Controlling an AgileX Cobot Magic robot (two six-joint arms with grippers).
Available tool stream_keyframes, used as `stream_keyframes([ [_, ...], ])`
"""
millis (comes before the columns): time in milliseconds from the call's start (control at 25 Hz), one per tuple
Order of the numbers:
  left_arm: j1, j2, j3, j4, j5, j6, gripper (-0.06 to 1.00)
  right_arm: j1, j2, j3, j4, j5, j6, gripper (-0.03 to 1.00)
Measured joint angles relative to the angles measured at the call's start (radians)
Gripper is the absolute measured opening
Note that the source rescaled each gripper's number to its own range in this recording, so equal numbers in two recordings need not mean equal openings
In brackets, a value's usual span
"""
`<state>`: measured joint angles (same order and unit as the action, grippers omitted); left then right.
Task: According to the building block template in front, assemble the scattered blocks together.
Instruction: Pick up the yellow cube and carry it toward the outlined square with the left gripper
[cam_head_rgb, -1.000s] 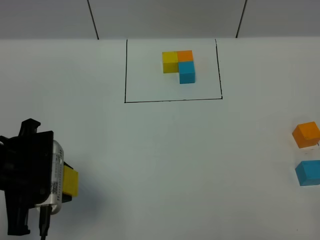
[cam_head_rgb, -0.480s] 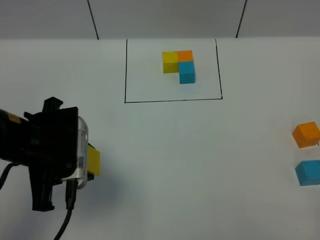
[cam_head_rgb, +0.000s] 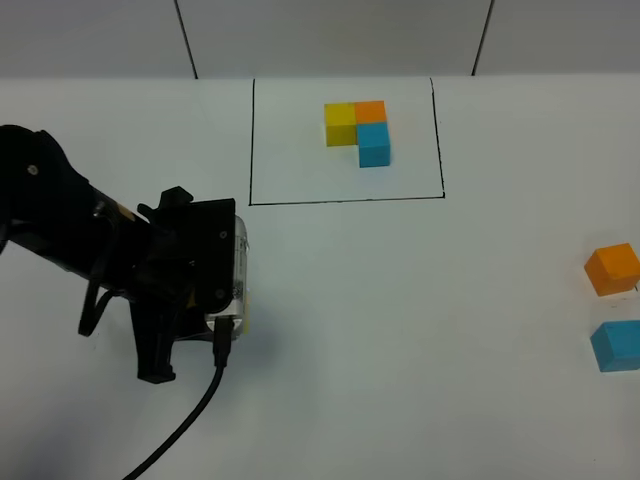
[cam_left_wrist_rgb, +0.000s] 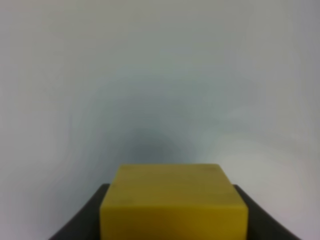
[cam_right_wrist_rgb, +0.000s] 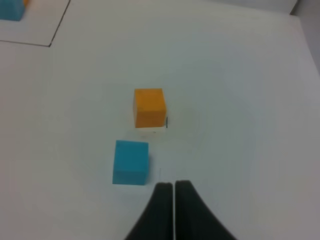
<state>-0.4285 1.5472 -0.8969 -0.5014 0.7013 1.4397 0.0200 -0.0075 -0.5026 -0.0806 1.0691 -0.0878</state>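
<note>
Left gripper (cam_head_rgb: 234, 312) has swung nearer the building block template (cam_head_rgb: 357, 128) — clamped on a matte yellow cube (cam_left_wrist_rgb: 174, 201)

No words or numbers could be read anywhere. A small yellow sticker (cam_head_rgb: 122, 212) on the left arm (cam_head_rgb: 60, 215) was too tiny to read.

The building block template (cam_head_rgb: 358, 128) shows three plain colours: yellow beside orange, with blue under the orange. It sits inside a thin black rectangle outline (cam_head_rgb: 345, 201) on the plain white table (cam_head_rgb: 400, 320). The loose orange cube (cam_head_rgb: 612, 269) and light blue cube (cam_head_rgb: 615, 345) are matte and unpatterned. The yellow cube (cam_left_wrist_rgb: 173, 200) is a dull mustard shade. The right gripper (cam_right_wrist_rgb: 173, 186) is black — so is the left arm (cam_head_rgb: 60, 215).
</note>
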Motion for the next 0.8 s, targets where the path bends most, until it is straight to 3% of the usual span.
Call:
stream_keyframes([
  [280,0.0,0.11,-0.013,-0.001,-0.116,0.015,0.52,0.0,0.0,0.0,0.0,0.0,0.0,0.01],
  [800,0.0,0.243,-0.162,0.017,-0.126,0.032,0.52,0.0,0.0,0.0,0.0,0.0,0.0,0.01],
])
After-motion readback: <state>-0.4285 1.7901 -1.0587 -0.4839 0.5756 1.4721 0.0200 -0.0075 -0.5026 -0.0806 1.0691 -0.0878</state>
